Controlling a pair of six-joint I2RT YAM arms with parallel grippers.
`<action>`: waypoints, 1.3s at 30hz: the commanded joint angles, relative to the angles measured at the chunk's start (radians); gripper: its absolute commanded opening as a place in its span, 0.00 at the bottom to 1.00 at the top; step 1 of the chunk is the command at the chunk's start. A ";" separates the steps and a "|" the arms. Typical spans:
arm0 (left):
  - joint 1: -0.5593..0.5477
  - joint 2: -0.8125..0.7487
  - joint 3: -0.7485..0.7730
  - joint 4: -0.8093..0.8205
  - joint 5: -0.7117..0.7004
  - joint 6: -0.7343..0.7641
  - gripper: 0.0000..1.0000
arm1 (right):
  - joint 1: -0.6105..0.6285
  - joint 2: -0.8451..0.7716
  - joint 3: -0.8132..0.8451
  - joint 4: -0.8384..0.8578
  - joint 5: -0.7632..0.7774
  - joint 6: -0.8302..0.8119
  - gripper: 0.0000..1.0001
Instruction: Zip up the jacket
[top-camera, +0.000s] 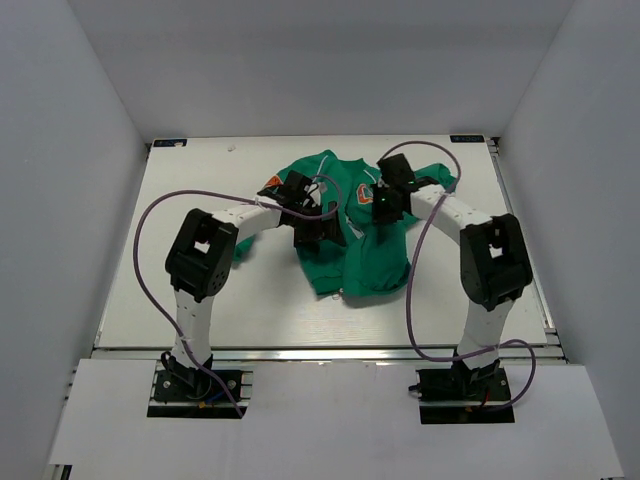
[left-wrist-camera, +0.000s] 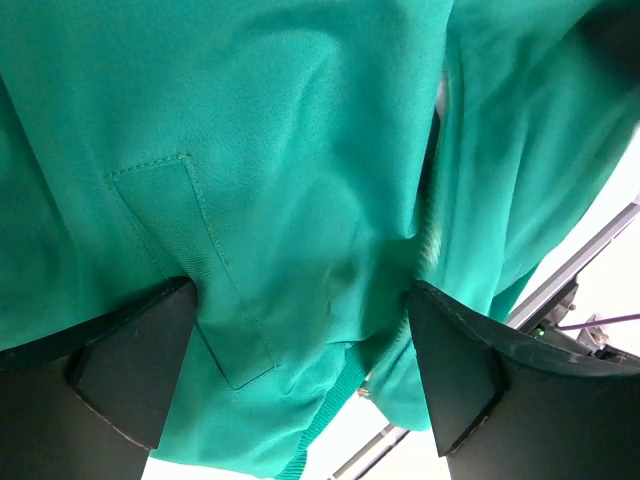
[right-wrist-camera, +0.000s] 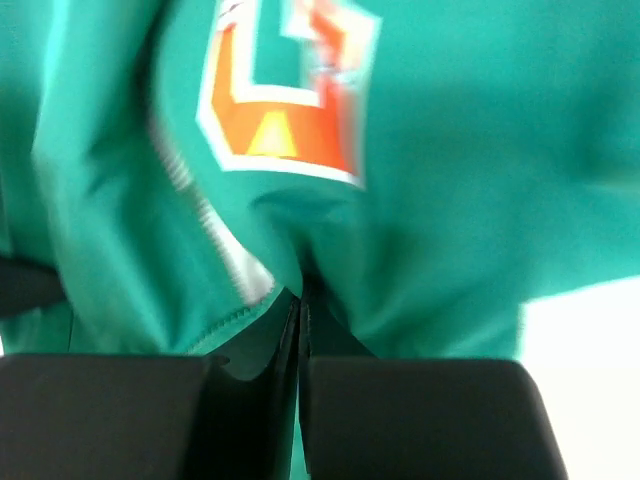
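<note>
R tool clenched on jacket nr logo — L tool released, arms + cables cross it.

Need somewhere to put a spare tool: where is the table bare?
Bare: the table left of the left arm, and the near strip in front of the jacket hem. Crowded: the middle, where left gripper and right gripper meet the jacket.

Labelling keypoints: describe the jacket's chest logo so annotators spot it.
The green jacket lies in the middle of the table. On its chest, just beyond the right gripper, is the chest logo: an orange, white-edged badge, unlike the orange sleeve patch on the far-left sleeve.
</note>
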 joint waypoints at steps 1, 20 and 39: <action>-0.014 0.033 -0.106 -0.070 -0.015 0.015 0.98 | -0.110 -0.092 0.009 0.064 -0.003 0.015 0.00; 0.110 0.004 -0.030 -0.185 -0.207 0.042 0.98 | -0.172 -0.370 -0.268 0.161 -0.273 -0.166 0.73; 0.116 -0.092 -0.004 -0.168 -0.210 0.060 0.98 | 0.339 -0.314 -0.427 0.204 -0.070 -0.263 0.72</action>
